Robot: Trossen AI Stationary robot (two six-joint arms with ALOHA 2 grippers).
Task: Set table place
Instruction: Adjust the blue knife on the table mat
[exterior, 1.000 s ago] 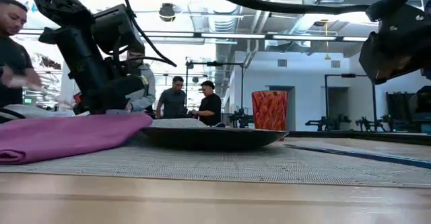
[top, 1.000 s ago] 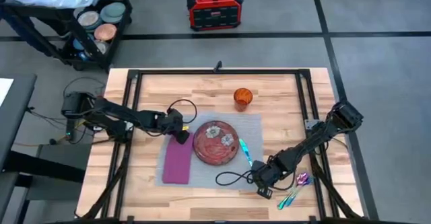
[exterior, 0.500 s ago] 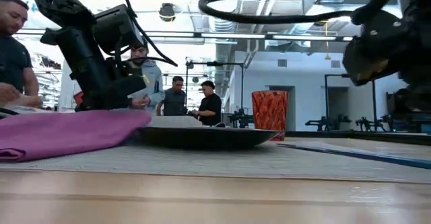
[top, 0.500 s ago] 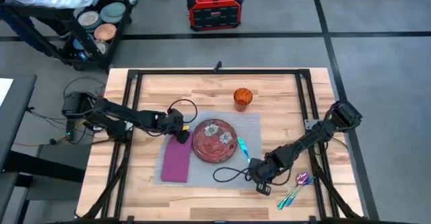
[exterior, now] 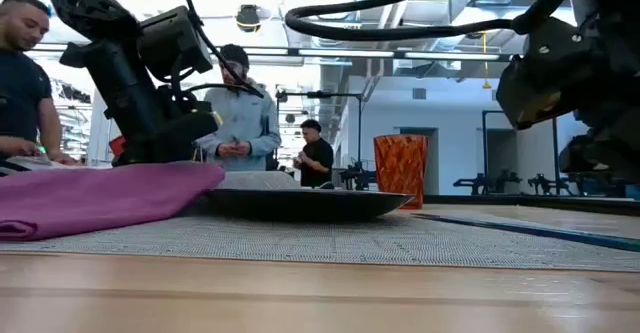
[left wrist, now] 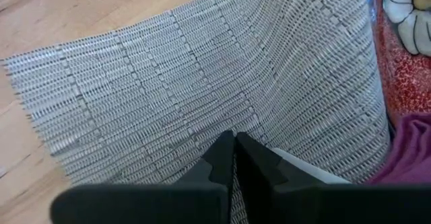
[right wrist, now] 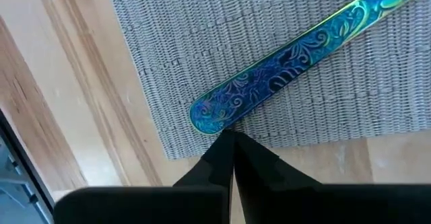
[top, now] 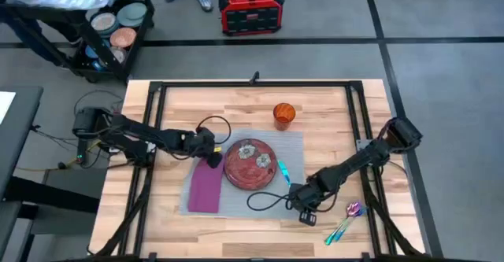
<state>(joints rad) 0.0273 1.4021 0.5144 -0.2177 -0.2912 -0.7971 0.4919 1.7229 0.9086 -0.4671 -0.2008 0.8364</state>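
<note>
The grey place mat (top: 293,148) lies on the wooden table (top: 339,105). On it rest a red plate (top: 250,164), a purple napkin (top: 206,189) and a blue-green utensil (top: 281,170). An orange cup (top: 283,114) stands at its far edge. My left gripper (top: 214,149) is shut on the mat, beyond the napkin's far end, near the mat's far left corner (left wrist: 13,66). My right gripper (top: 293,193) is shut, its tips at the utensil's handle end (right wrist: 205,116), close to the mat's near edge. My left gripper (left wrist: 234,143) pinches a raised crease of the mat (left wrist: 252,113) between its two fingers, slanting down from the table's left. The mat bulges up toward the fingertips, and the rest of it lies flat. My right gripper (right wrist: 229,138) points down at the utensil's handle end; whether it touches the utensil or the mat cannot be told.
Two more utensils (top: 344,221) lie on the bare wood right of the mat. A loop of black cable (top: 264,201) hangs over the mat's near part. The black frame (top: 252,83) runs along the table's edges. People stand beyond the far edge (exterior: 240,113).
My right gripper has moved toward the table's left and far edges, from beside the mat's near right corner to the utensil's handle end. It stays shut.
</note>
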